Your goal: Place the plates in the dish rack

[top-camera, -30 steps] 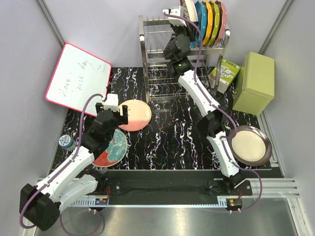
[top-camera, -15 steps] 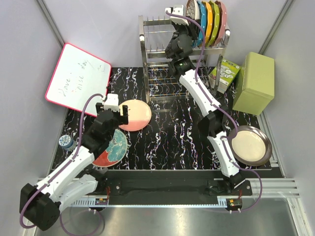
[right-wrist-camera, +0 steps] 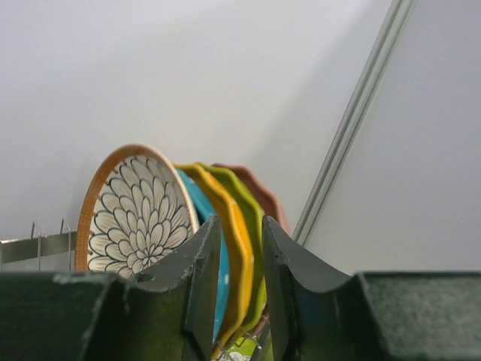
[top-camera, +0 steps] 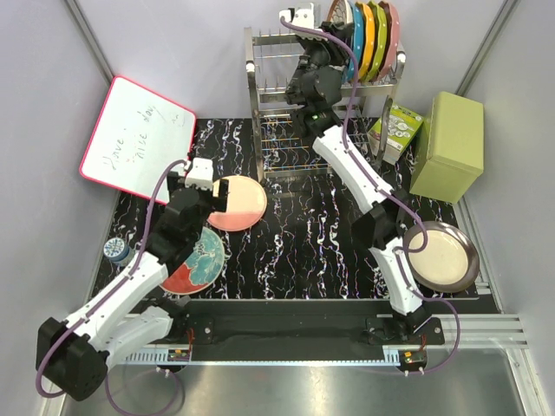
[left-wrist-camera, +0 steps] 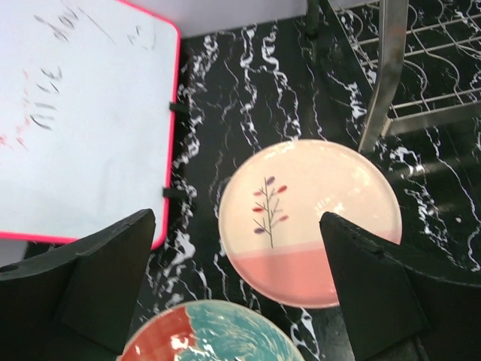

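**Five plates in rack, three on table**

Nearest on the left, flat on the table [top-camera: 303, 247], beside the left arm: red plate [top-camera: 195, 260]. Nearest on the right, also flat, close to the right arm's base: cream plate [top-camera: 440, 256]. Well apart from each other, at opposite sides of the table.

Just beyond the red plate, near it but not touching: pink plate [left-wrist-camera: 308, 218], flat, with the sprig side up. Above this plate: left gripper [left-wrist-camera: 237, 224], fingers spread wide on both sides, pinching nothing. Not touching the plate, only hanging over it.

Left of the pink plate and a little farther back: whiteboard [top-camera: 134, 139], red frame, some handwriting on it.

Farther, at the back in the middle: rack [top-camera: 260, 104], standing upright, one post just beyond the pink plate in the left wrist view. To the right of the rack: green box [top-camera: 447, 143].

On the top tier, at the right end, a row of plates standing on edge: floral plate [right-wrist-camera: 135, 214] first from the left, then blue plate [top-camera: 355, 39], orange plate, green plate and another pink plate.

Raised in front of this row: right gripper [right-wrist-camera: 240, 226], fingers only a little apart, a narrow gap with nothing pinched in it. Floral plate free of both fingers, seen to the left of them in the right wrist view.
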Action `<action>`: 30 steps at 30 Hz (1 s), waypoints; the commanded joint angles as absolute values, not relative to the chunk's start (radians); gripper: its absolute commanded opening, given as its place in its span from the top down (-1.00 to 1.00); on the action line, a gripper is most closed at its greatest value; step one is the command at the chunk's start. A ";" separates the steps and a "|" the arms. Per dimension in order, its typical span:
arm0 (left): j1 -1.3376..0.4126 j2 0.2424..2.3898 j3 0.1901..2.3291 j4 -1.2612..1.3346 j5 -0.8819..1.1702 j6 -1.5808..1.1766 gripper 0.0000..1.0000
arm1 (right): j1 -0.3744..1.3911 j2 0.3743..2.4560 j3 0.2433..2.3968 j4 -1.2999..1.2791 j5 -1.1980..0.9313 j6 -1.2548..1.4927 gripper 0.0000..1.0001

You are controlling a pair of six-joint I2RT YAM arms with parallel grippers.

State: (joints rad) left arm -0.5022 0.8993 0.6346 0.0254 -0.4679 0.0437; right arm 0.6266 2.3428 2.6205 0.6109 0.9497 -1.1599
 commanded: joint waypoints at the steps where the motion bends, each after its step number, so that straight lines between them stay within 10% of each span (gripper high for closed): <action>1: -0.491 0.951 0.770 0.071 -0.506 0.158 -0.98 | 0.660 2.175 2.619 0.767 1.005 -1.302 0.29; 8: -0.356 1.100 0.951 -0.234 -0.420 0.084 -0.98 | 0.698 1.855 2.216 0.009 1.218 -0.767 -0.03; 14: -0.244 1.270 1.068 -0.474 -0.095 0.014 -0.98 | 0.759 1.485 1.789 -0.631 0.694 -0.241 -0.40; 19: -0.193 1.382 1.069 -0.483 -0.006 -0.073 -0.98 | 0.758 1.304 1.532 -0.745 0.301 0.047 -0.96; 30: -0.118 1.612 1.166 -0.440 -0.006 0.055 -0.64 | 0.585 1.207 1.253 -0.715 -0.219 0.281 -0.99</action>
